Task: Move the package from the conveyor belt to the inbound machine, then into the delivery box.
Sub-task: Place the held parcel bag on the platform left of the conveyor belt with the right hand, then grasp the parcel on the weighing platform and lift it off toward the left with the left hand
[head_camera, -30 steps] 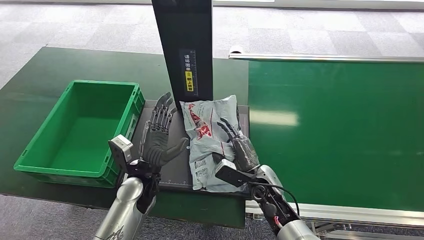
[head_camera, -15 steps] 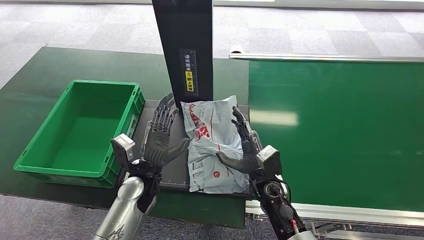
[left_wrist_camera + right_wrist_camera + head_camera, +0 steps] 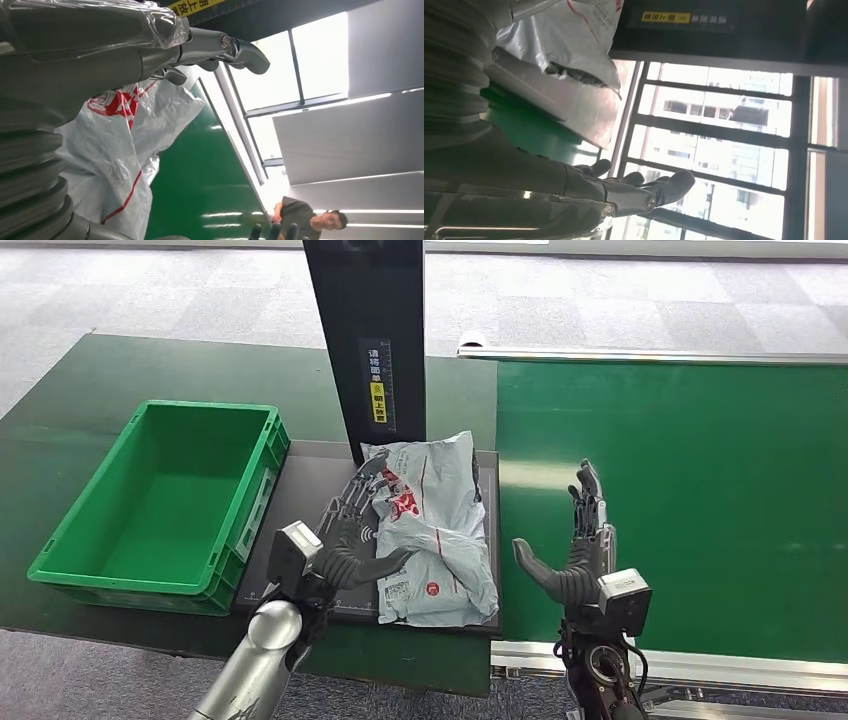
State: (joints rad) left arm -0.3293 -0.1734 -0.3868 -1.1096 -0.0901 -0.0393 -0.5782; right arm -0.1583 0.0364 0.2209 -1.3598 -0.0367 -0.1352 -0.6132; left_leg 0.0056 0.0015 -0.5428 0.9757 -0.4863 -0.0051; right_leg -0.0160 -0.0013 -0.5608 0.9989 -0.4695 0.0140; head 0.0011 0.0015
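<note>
The package [image 3: 432, 530], a grey-white plastic mailer with red print, is lying on the dark platform of the inbound machine [image 3: 310, 500], along the platform's right edge, with its far end near the foot of the machine's black column [image 3: 370, 340]. The left hand [image 3: 352, 537] is reaching over the platform with its fingers spread, and its fingertips are in the air above the left side of the package without gripping it. The right hand [image 3: 575, 555] is standing open and upright above the near left corner of the conveyor belt [image 3: 690, 490], apart from the package and holding nothing. The green delivery box [image 3: 80, 560] is sitting on the green tabletop [image 3: 60, 420], just beside the left edge of the platform.
</note>
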